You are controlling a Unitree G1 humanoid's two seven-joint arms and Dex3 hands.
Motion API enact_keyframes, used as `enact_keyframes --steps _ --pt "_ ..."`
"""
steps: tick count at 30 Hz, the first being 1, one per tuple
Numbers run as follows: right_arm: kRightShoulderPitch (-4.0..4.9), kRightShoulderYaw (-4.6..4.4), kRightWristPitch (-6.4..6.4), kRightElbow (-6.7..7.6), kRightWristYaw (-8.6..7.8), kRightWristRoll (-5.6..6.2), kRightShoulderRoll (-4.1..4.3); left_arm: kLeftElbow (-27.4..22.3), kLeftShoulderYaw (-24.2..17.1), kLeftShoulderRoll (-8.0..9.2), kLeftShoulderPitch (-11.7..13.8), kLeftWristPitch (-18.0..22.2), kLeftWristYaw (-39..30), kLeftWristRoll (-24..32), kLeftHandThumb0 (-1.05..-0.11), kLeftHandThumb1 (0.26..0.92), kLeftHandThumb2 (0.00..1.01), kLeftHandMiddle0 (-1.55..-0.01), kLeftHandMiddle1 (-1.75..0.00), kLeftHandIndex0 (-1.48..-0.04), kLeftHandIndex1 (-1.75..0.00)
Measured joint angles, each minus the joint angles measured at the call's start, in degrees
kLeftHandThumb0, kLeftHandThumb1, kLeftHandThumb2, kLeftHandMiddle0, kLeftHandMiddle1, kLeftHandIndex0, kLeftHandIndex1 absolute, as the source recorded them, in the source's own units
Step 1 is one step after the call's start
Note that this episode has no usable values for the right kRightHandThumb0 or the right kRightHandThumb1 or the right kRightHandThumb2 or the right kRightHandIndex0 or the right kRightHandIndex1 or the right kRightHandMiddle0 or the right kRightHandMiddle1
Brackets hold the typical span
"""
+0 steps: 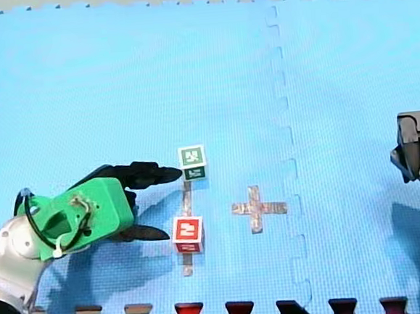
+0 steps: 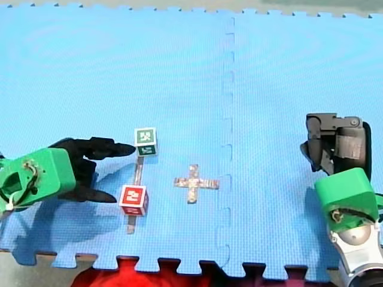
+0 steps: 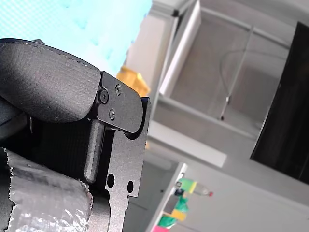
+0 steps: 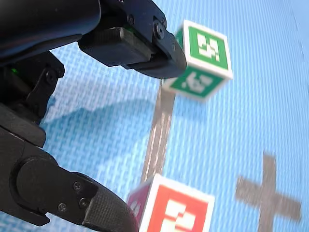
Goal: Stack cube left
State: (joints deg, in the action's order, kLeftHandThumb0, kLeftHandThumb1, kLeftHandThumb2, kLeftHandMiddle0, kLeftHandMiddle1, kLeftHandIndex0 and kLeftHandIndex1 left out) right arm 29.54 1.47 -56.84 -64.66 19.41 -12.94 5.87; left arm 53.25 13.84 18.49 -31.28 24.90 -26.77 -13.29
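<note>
Second wrist view. The left hand (image 4: 34, 121), holding nothing, is seen from close behind over a blue foam mat (image 4: 256, 111). One dark fingertip (image 4: 149, 55) lies just beside a green cube (image 4: 203, 60) with a white-bordered marker on its faces; contact cannot be judged. A second fingertip (image 4: 99, 210) lies just beside a red cube (image 4: 181, 212) with a similar marker. A grey tape strip (image 4: 159, 130) runs on the mat between the two cubes. A grey tape cross (image 4: 268, 195) lies apart, to the side of the red cube.

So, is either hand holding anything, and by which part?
Nothing is held: left hand beside green cube and red cube, right hand at the mat's right side.
</note>
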Motion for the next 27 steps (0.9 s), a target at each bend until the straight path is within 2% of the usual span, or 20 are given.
enact_keyframes --steps 7,10,14,18,22,27 --pt "-0.03 0.06 -0.08 0.00 0.07 0.01 -0.01 0.57 2.26 2.55 -3.28 -0.70 -10.13 -1.01 -0.466 0.682 0.01 -0.73 -1.75 -0.40 -0.01" --pt "-0.12 0.16 -0.26 0.01 0.11 0.03 0.03 0.87 3.08 3.48 -4.38 -0.89 -14.41 -1.06 -0.508 0.709 0.01 -0.79 -1.75 -0.67 -0.10" --pt "-0.27 0.38 -0.77 0.06 0.17 0.18 0.19 -0.34 3.60 5.05 -5.26 -3.85 -20.39 -0.62 -0.523 0.714 0.01 -0.81 -1.75 -0.74 -0.10" --pt "-0.37 0.50 -0.95 0.07 0.24 0.24 0.36 -4.69 3.30 6.87 -3.76 -6.85 -22.52 -0.12 -0.523 0.711 0.00 -0.83 -1.75 -0.78 -0.09" --pt "-0.38 0.49 -0.97 0.09 0.24 0.23 0.35 -9.88 2.07 8.72 -0.78 -7.25 -23.94 1.81 -0.520 0.709 0.00 -0.86 -1.75 -0.82 -0.08" --pt "-0.36 0.41 -0.96 0.08 0.26 0.10 0.27 -16.06 1.20 9.68 2.61 -7.91 -24.97 3.82 -0.542 0.708 0.00 -0.88 -1.75 -0.87 -0.07"
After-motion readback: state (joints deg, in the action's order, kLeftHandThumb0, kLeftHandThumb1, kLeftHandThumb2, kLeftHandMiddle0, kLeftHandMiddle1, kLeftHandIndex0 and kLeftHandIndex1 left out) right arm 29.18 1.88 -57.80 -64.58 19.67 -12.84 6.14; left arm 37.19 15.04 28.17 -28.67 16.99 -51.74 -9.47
